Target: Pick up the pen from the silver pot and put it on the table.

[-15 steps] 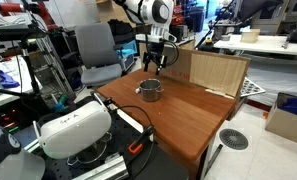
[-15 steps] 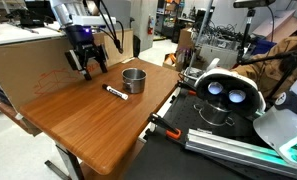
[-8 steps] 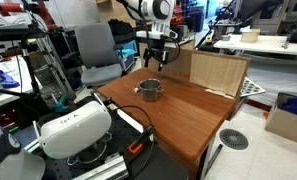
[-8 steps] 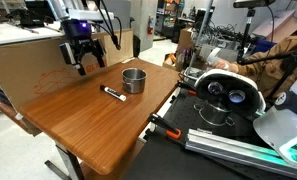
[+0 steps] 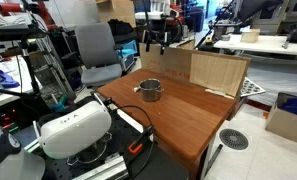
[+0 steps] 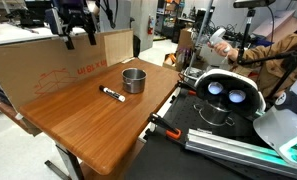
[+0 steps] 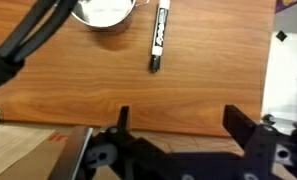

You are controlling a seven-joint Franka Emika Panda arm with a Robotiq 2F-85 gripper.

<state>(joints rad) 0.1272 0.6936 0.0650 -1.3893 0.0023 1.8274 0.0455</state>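
Hand (image 6: 78, 37) hangs high above the counter (image 6: 83, 125), at the edge by the pale upright board (image 6: 43, 72). Its fingers are spread wide apart and hold nothing, which the wrist view (image 7: 178, 125) confirms. Pen (image 6: 113, 94) lies flat on the bare wood, out of the pot (image 6: 134, 80); it is just beside the pot and not touching it. The pen looks pale with a dark end. It sits well below the hand and off to the pot side, well apart from both fingers. In the wrist view, the pen (image 7: 160, 37) lies lengthwise ahead of the gap between the fingers, nearer the left-of-frame one, with the pot (image 7: 106, 10) next to it at the frame edge. In an exterior view, the hand (image 5: 154, 42) is above and beyond the pot (image 5: 150, 91); the pen can't be made out there.
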